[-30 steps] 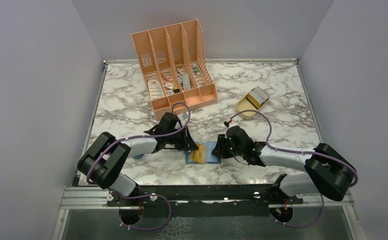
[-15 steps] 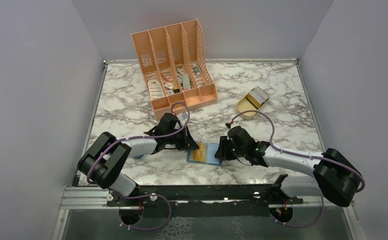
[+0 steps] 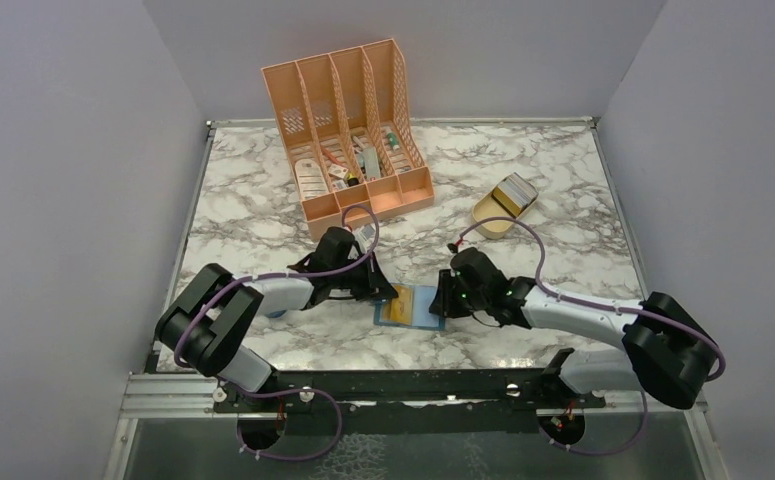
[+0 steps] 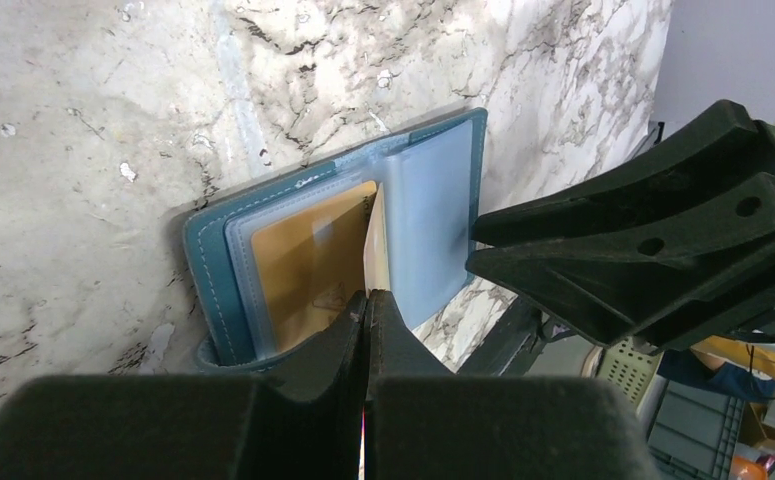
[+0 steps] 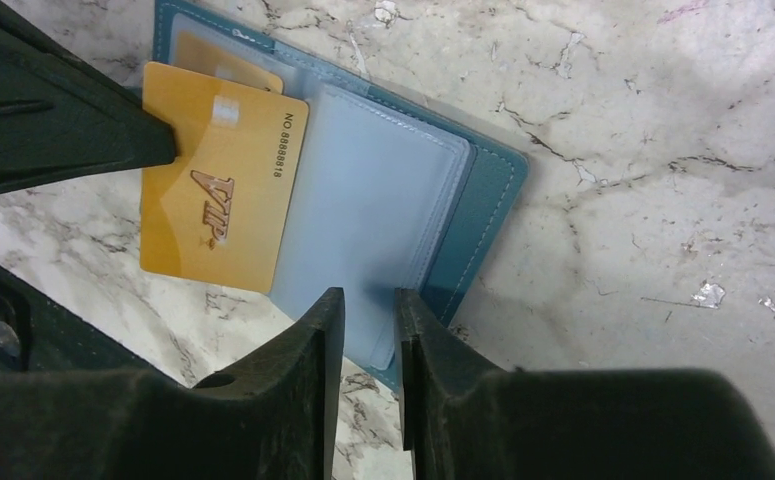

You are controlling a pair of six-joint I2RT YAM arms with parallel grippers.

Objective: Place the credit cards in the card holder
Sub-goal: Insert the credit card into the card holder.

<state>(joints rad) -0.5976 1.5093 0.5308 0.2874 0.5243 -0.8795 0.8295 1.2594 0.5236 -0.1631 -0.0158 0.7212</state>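
The teal card holder [image 3: 420, 311] lies open on the marble between my two arms, its pale blue sleeves [image 5: 363, 200] facing up. My left gripper [image 4: 367, 300] is shut on a gold credit card [image 5: 218, 190] marked VIP, held by its edge over the holder's left half. That card shows edge-on in the left wrist view. A second gold card [image 4: 303, 260] sits inside a clear pocket of the holder. My right gripper [image 5: 368, 300] stands open with a narrow gap just over the near edge of the right sleeve, with nothing between its fingers.
A peach desk organizer [image 3: 353, 130] with small items stands at the back centre. A tan oval tray [image 3: 503, 207] holding more cards lies at the back right. Grey walls close in the table on three sides.
My right gripper has narrowed its jaws and shifted slightly at the holder's right edge. The left gripper keeps the gold card in the same place.
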